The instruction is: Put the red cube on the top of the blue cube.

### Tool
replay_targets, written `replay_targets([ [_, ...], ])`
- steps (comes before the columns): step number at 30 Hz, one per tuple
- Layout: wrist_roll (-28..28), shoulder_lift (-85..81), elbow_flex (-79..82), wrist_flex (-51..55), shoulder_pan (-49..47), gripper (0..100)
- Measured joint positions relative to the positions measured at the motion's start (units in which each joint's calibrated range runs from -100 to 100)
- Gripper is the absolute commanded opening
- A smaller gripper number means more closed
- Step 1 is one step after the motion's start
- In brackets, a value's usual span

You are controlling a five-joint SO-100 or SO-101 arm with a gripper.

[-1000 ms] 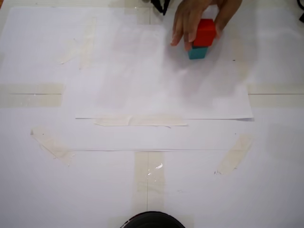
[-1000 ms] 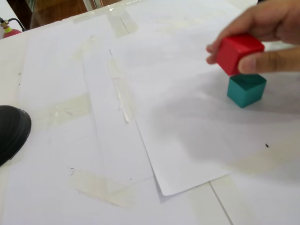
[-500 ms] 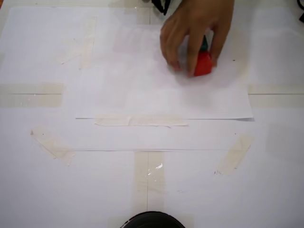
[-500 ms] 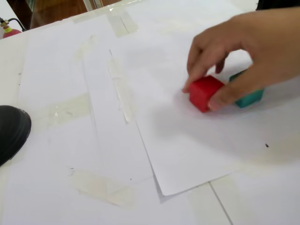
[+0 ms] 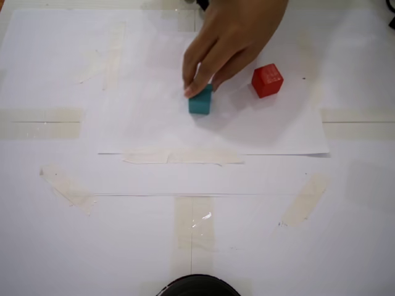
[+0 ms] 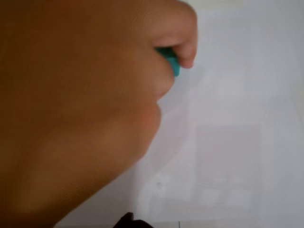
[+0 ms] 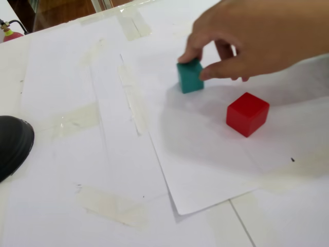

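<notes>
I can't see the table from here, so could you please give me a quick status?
Gripper not in view. Red cube alone on the paper, unstacked. Blue cube pinched by a person's hand, which blocks the workspace.

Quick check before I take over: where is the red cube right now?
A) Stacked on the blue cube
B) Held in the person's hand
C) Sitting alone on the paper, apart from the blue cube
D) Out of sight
C: in both fixed views the red cube rests by itself on the paper, clear of the blue cube, which the hand is pinching between its fingertips.
</notes>
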Motion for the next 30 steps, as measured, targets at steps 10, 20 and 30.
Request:
replay_targets([
  [10,0.00,0.00,0.27,-1.14,-1.02,0],
  [20,0.00,0.00,-4.52,3.58,0.15,0],
  [30,0.00,20.30,-34.88,11.31,1.54,0],
])
